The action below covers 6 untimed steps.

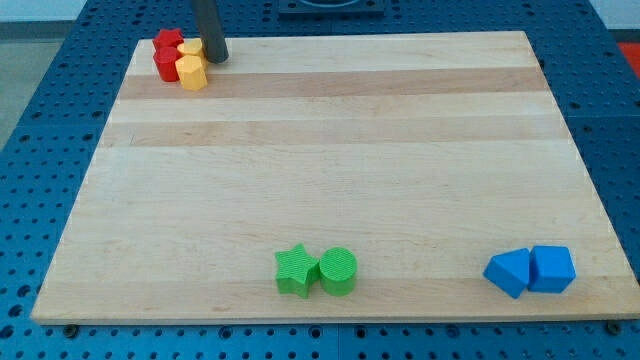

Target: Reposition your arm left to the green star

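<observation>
The green star [296, 271] lies near the view's bottom edge of the wooden board, a little left of centre, touching a green cylinder [338, 271] on its right. My tip [216, 57] is at the view's top left, far from the star, right beside a cluster of red and yellow blocks. The rod rises out of the top of the view.
A red star [167, 42], a second red block [166, 66], a yellow hexagonal block [191, 72] and another yellow block [193, 49] are bunched at the top left corner. Two blue blocks [530, 270] sit together at the bottom right. The board [330, 160] rests on a blue perforated table.
</observation>
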Each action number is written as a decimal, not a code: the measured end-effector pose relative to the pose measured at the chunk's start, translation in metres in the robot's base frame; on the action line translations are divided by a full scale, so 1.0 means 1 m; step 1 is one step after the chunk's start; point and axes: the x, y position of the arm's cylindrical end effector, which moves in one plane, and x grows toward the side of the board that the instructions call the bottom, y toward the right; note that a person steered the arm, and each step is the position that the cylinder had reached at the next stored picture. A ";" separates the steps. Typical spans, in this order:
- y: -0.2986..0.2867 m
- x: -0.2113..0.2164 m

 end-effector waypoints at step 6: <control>0.043 0.345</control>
